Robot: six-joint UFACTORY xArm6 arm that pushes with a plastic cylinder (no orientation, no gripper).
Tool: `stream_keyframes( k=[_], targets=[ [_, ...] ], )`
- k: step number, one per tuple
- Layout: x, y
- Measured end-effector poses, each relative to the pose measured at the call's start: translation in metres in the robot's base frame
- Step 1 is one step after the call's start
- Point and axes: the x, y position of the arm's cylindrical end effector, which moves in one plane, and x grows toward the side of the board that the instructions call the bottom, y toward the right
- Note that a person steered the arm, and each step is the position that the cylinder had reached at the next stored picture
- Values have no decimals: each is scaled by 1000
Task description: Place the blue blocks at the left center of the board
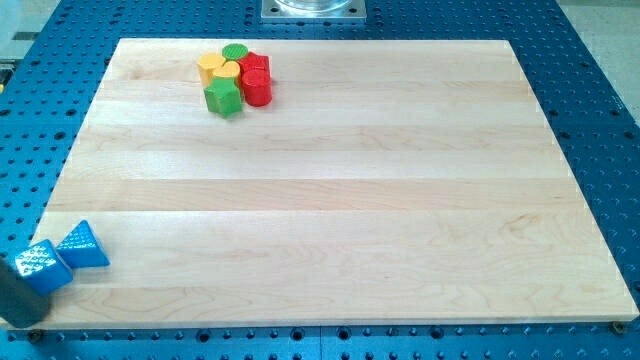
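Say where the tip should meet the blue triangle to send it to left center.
No gripping here, only pushing. The blue triangle lies at the board's bottom-left corner, touching the blue cube. Left center is toward the view's top, so contact its lower face, near the middle, coming from the view's bottom. My tip sits just below-left of the cube; off-center contact would likely spin it.

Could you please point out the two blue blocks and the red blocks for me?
blue cube [41, 266], camera view, on its dimpled top face.
blue triangular block [83, 245], camera view, on its sloping face.
red blocks [257, 80], camera view, where the two red pieces meet.
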Motion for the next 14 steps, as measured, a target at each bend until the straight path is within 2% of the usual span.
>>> stream_keyframes(
  k=[1, 2, 3, 4, 5, 6, 7, 8, 9, 10, 11, 12, 13, 14],
  targets=[
    [-3, -15],
    [-10, 42],
    [-52, 97],
    [-18, 75],
    [-6, 31],
    [-81, 37],
    [-107, 74],
    [-184, 81],
    [-182, 81],
    [-164, 133],
    [-120, 174],
    [-58, 81],
    [-119, 74],
    [-101, 87]
  ],
)
